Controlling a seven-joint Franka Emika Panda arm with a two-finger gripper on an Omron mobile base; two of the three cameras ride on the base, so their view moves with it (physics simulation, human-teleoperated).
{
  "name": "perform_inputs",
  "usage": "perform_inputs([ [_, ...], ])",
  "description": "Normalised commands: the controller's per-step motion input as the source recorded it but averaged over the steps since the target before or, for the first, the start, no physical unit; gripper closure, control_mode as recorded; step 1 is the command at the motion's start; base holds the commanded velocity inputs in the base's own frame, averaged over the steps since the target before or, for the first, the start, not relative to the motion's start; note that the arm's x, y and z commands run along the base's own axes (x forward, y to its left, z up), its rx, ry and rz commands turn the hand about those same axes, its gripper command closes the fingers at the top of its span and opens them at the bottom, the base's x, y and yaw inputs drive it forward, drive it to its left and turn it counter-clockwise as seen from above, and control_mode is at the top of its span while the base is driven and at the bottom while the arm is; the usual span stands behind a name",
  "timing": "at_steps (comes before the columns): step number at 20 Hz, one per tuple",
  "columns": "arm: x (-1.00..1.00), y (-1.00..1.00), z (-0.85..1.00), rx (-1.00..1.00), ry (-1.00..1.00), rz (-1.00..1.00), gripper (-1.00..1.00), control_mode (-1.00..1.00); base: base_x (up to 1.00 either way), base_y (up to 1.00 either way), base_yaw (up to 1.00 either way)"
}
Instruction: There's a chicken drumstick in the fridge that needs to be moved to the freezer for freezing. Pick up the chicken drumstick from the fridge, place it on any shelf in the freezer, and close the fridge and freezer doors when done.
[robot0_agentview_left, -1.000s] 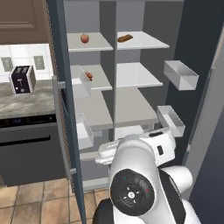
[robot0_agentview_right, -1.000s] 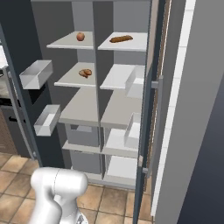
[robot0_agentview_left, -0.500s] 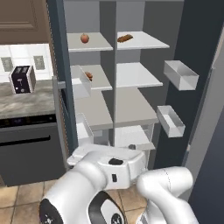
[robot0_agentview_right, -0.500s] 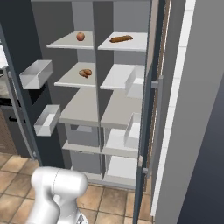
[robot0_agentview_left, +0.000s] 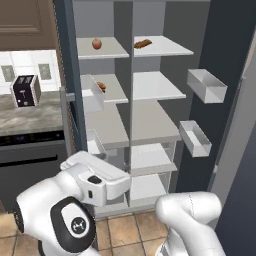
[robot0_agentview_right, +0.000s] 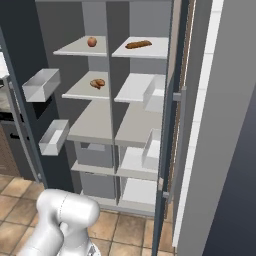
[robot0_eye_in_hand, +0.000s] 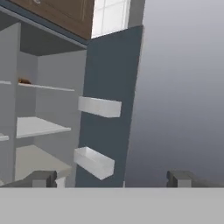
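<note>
- A toaster stands on the counter, well to the left of the slate-blue unit.
- The fridge and freezer doors both stand wide open; the left one is seen edge-on in the left base view, and the right one carries two clear door bins.
- The left compartment of the unit holds a round red-orange apple on its top shelf.
- The chicken drumstick lies on the shelf just below the apple, in that same left compartment; the right base view shows it there too.
- The right compartment, across the centre divider from the drumstick, has a longer brown stick-shaped food on its top shelf; the slabs below it are pale and flat.
- The arm is folded low in front of the unit, well below the drumstick's shelf and apart from it.
- In the hand view the gripper points toward the open right door and its bins; the two fingertips sit far apart with nothing between them.
</note>
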Motion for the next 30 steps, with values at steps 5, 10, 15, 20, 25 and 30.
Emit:
perform_inputs([
  [5, 0.32, 0.34, -0.15, 0.16, -0.12, 0.00, -1.00, -1.00, 0.00, 0.00, 0.00],
  [10, 0.42, 0.29, -0.17, 0.20, -0.06, 0.00, -1.00, -1.00, 0.00, 0.00, 0.00],
  [15, 0.63, 0.16, -0.11, 0.13, 0.00, 0.03, -1.00, -1.00, 0.00, 0.00, 0.00],
  [20, 0.48, 0.36, -0.06, 0.02, 0.00, 0.00, -1.00, -1.00, 0.00, 0.00, 0.00],
  [25, 0.39, 0.37, -0.03, 0.00, 0.05, 0.00, -1.00, -1.00, 0.00, 0.00, 0.00],
  [30, 0.32, 0.17, -0.01, 0.00, 0.14, 0.00, -1.00, -1.00, 0.00, 0.00, 0.00],
])
